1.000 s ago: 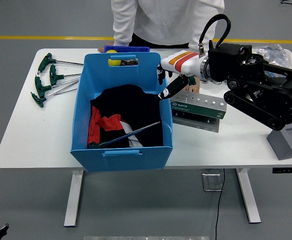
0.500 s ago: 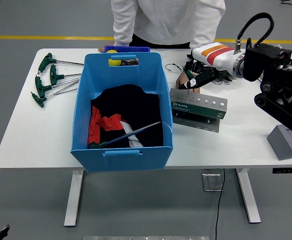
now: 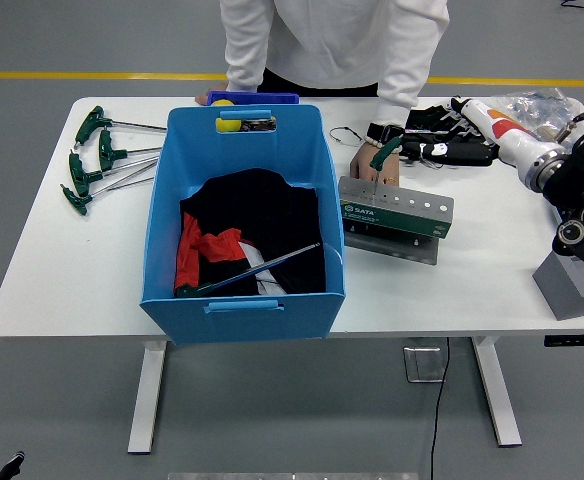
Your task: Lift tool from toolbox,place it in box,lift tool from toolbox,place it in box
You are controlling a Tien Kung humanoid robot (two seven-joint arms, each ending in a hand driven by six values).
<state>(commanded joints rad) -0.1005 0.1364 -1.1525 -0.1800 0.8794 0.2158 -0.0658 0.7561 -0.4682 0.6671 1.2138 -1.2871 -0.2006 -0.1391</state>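
The blue box (image 3: 162, 215) stands left of centre, holding black cloth, a red piece and a long T-handle tool (image 3: 260, 267) lying aslant. To its right sits the green toolbox stand (image 3: 397, 212). A person's hand (image 3: 372, 168) rests at the stand's left end, by a green-handled tool (image 3: 387, 150) standing upright there. My right hand (image 3: 442, 150) hovers just right of that hand, behind the stand, its fingers relaxed and holding nothing. The left arm just shows at the bottom-left corner.
Several green T-handle wrenches (image 3: 97, 160) lie on the table's left end. A yellow ball (image 3: 230, 122) sits at the box's far rim. A grey block (image 3: 577, 280) stands at the right edge and a plastic bag (image 3: 532, 100) at the back right.
My right arm has drawn back to the right, from the box's right rim to behind the toolbox stand. The person's hand has come into fuller view at the stand's left end.
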